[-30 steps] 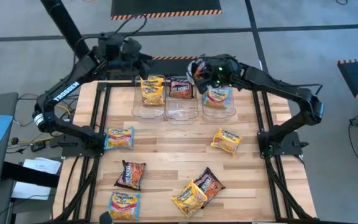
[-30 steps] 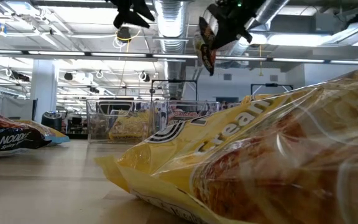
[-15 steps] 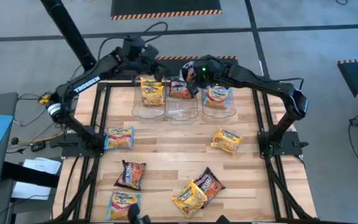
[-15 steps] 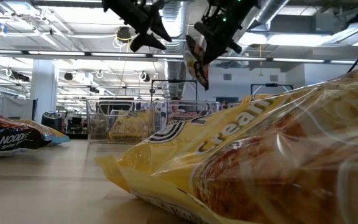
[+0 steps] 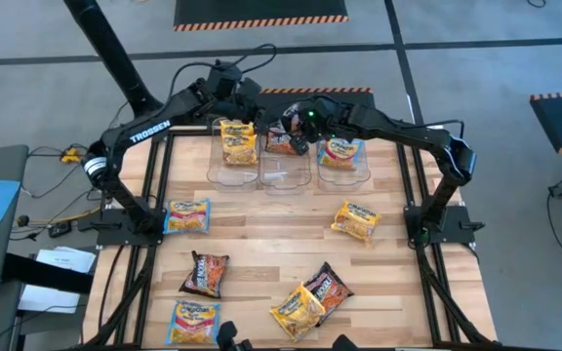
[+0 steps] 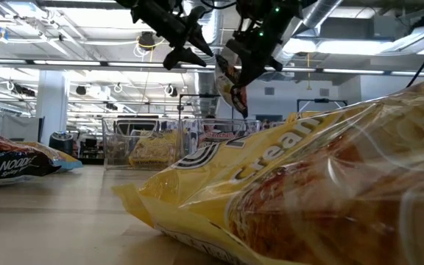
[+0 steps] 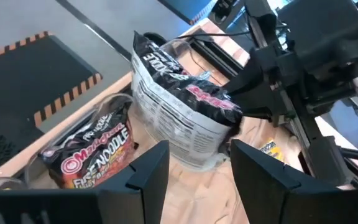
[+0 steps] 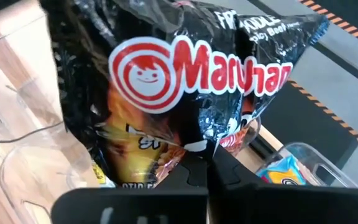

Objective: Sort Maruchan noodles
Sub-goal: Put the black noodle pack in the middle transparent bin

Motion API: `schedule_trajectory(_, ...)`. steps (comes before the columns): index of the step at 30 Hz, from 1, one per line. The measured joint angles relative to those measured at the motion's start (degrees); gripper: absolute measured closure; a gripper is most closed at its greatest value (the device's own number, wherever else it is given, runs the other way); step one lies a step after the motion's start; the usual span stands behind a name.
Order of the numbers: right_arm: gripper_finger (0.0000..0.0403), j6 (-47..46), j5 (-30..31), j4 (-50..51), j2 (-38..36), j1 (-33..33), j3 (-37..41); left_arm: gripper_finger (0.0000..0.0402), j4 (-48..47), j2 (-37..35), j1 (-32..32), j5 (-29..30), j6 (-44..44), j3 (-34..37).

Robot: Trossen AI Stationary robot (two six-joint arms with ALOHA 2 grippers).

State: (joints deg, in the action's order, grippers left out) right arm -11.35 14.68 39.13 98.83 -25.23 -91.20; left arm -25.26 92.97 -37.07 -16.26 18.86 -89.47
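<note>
My right gripper (image 5: 299, 125) is shut on a dark maroon/black Maruchan packet (image 8: 166, 81), which it holds above the middle of three clear bins (image 5: 283, 174) at the table's far side. My left gripper (image 7: 197, 180) is open and empty. It is beside that packet (image 7: 179, 106) on its left, with its fingers apart from it. The left bin holds a yellow packet (image 5: 239, 141), the middle bin a dark one (image 7: 95, 152), and the right bin a blue one (image 5: 341, 151). My right gripper pinches one edge of the dark packet (image 8: 194, 152) between its two fingers. The fingers come from above, slanting down. The packet hangs below them (image 6: 232, 87), tilted and clear of the bins.
Several loose packets lie flat on the wooden table: blue (image 5: 187, 215), dark (image 5: 205, 274), blue (image 5: 194, 320), yellow (image 5: 298, 312), dark (image 5: 327, 288) and yellow (image 5: 356, 220). A yellow packet (image 6: 308, 191) fills the near low view. Black frame rails run along both table sides.
My right gripper has carried the dark packet toward the table's left, a short way, above the middle bin. The packet still hangs clear. My left gripper has moved toward the table's right, closing in on the held packet.
</note>
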Motion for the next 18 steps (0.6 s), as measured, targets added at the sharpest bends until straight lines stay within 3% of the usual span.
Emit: schedule_trajectory(18, 0.0399, -0.33, -0.85, -1.11, -0.04, -0.04, 0.04, 0.0242, 6.11, 1.69, 1.05, -3.28, 1.22, -0.01)
